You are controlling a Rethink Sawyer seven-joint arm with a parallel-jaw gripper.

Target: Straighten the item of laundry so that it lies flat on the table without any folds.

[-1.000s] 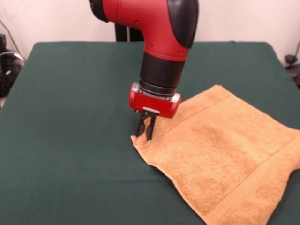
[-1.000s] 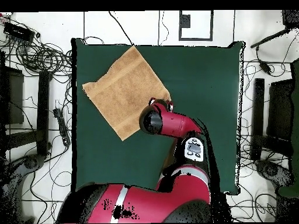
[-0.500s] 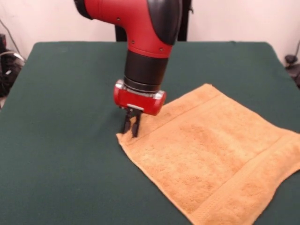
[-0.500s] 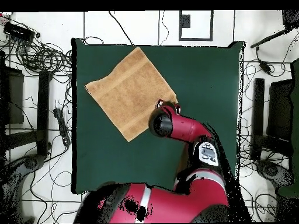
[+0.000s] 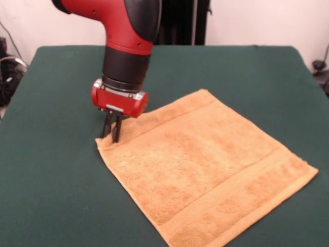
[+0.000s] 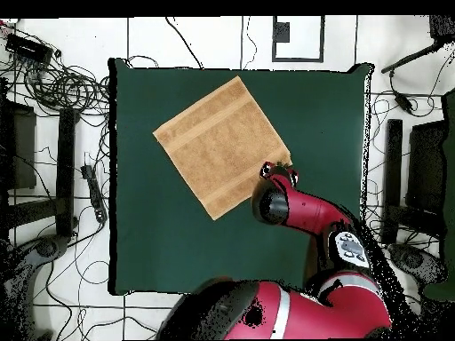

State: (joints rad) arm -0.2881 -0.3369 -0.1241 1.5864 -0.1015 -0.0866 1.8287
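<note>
We see a glossy red arm with a rounded black cap at its elbow and small dark screws dotting the red shell. Just above the claw sits a red wrist block edged with a thin silver ring, and above that a smooth black cylinder. The claw itself is two thin black prongs. From overhead, a pale panel shows on the red body.

Even, bright indoor light; soft shadows; no glare.
</note>
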